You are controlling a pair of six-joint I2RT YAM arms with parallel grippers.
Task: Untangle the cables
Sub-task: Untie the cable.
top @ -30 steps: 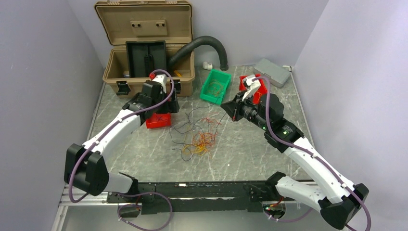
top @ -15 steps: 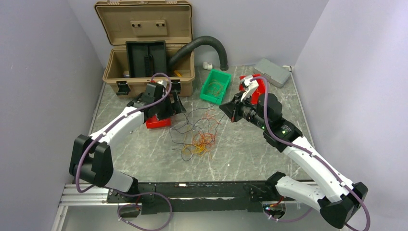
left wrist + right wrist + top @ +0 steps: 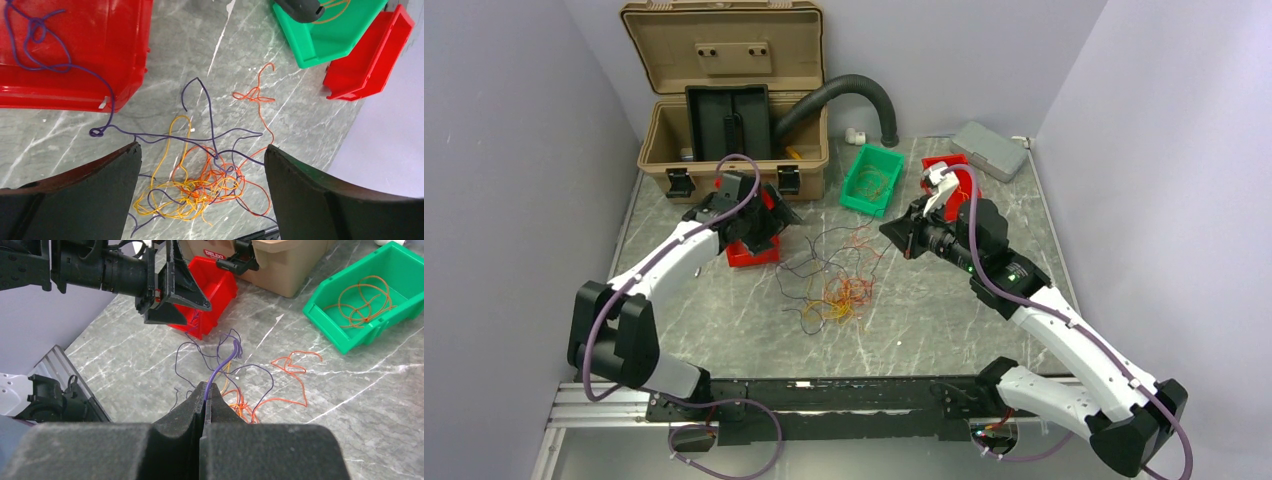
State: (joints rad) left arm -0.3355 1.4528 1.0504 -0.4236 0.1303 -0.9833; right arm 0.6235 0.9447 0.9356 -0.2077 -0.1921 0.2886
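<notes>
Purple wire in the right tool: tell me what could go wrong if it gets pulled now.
1. The purple wire, pinched in the shut right tool, leads toward the tangle; pulling might tighten the knot or drag the pile.
2. A second wire hangs over the rim of the red bin toward that pile; a tug could haul it back out.
3. The open left tool hovers beside the tangle and may grab several strands.

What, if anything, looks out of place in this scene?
A purple wire lies half out of the red bin. It trails over the rim onto the table toward the tangle instead of sitting fully inside.
</notes>
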